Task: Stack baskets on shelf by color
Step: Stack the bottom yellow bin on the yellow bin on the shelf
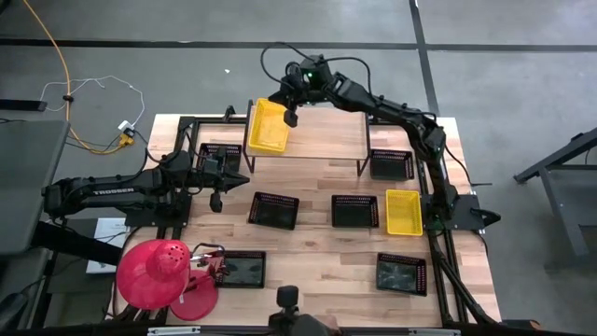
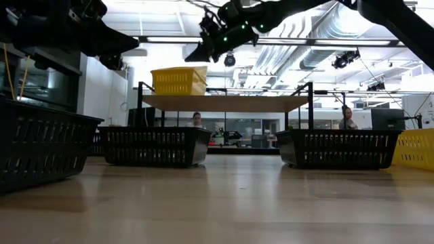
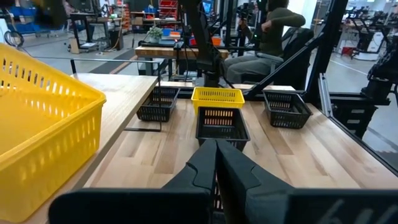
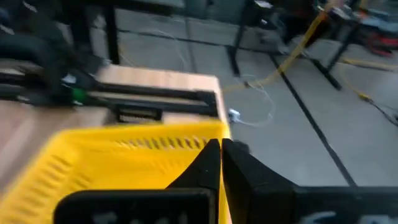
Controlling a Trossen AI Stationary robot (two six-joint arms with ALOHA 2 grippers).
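A yellow basket (image 1: 268, 124) sits on the left end of the light wood shelf (image 1: 326, 131), its base on the board; it also shows in the low view (image 2: 180, 80) and the right wrist view (image 4: 124, 168). My right gripper (image 1: 291, 118) has just shut on that basket's right rim (image 4: 220, 148). A second yellow basket (image 1: 404, 212) lies on the table at the right. Several black baskets (image 1: 274, 210) (image 1: 354, 211) (image 1: 390, 164) (image 1: 219, 157) rest on the tabletop. My left gripper (image 1: 216, 198) is shut, raised above the table's left side (image 3: 216, 149).
Two more black baskets (image 1: 241, 269) (image 1: 401, 273) lie near the table's near edge. A red dome-shaped object (image 1: 154, 273) sits at the near left corner. The shelf's middle and right part (image 1: 336, 126) carry nothing. People sit in the room beyond the table (image 3: 273, 31).
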